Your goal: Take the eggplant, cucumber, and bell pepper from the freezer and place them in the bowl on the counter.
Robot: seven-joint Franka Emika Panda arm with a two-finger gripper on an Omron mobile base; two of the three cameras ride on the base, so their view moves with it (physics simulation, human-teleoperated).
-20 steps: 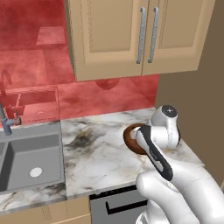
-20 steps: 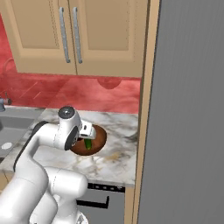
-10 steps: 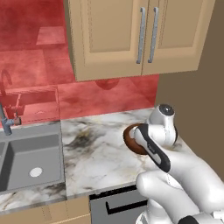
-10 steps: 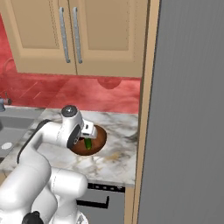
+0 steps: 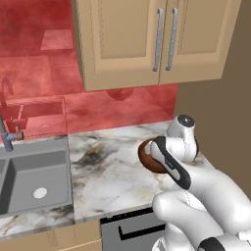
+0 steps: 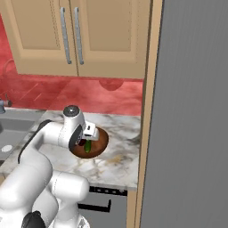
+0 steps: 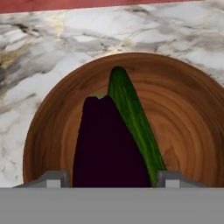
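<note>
Bench [image 5: 112,162]: white-grey marble, dark and tan veins, running under the wall cabinets along the red backsplash. Steel sink [image 5: 29,179] set into its left end, faucet behind it. Brown bowl [image 6: 100,144] sits directly on the bench near the right end, just beside the tall grey unit. Dark vein smudges left of the bowl.

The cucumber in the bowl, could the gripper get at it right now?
Probably not: the gripper hangs right over the bowl, but the eggplant fills the gap between the fingertips, and the cucumber lies partly behind it, by the right finger.
</note>
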